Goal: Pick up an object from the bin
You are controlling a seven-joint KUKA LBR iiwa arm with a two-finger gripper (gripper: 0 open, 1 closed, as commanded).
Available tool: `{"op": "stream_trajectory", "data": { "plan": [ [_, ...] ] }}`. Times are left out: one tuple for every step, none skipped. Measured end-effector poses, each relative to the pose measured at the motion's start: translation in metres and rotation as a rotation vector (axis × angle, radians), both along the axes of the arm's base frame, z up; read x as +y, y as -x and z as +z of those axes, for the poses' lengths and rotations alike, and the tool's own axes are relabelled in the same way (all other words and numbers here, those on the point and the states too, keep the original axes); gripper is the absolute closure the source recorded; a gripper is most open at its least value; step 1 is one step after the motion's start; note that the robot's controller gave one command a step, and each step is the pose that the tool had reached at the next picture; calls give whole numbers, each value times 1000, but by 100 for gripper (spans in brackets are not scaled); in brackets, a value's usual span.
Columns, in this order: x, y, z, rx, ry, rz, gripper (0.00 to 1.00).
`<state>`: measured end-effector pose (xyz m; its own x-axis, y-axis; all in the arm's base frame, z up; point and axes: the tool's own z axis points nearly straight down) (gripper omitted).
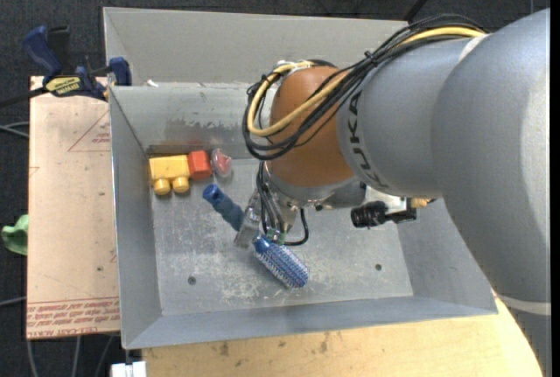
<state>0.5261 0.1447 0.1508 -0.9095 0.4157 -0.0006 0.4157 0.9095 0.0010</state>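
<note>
- Target: 1 blue bristled brush [282, 262] lies on the floor of the bin [133, 218], near the front wall. The gripper [262, 231] sits over its middle.
- Claw state: I cannot tell whether it is apart or together, nor whether it touches the brush.
- Step in hand, as I judge it: positioning for the grasp. The brush is not lifted.
- Next move calls for a close on the brush and a straight lift.
- Other contents at the left rear: 1 yellow block [169, 172], 1 red block [199, 163], 1 pale pink piece [221, 164].
- Total in the bin: 4.
</note>
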Motion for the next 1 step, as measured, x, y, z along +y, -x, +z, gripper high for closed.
{"op": "stream_trajectory", "data": {
  "plan": [
    [0, 0, 2, 1, 0, 1, 100]
  ]
}}
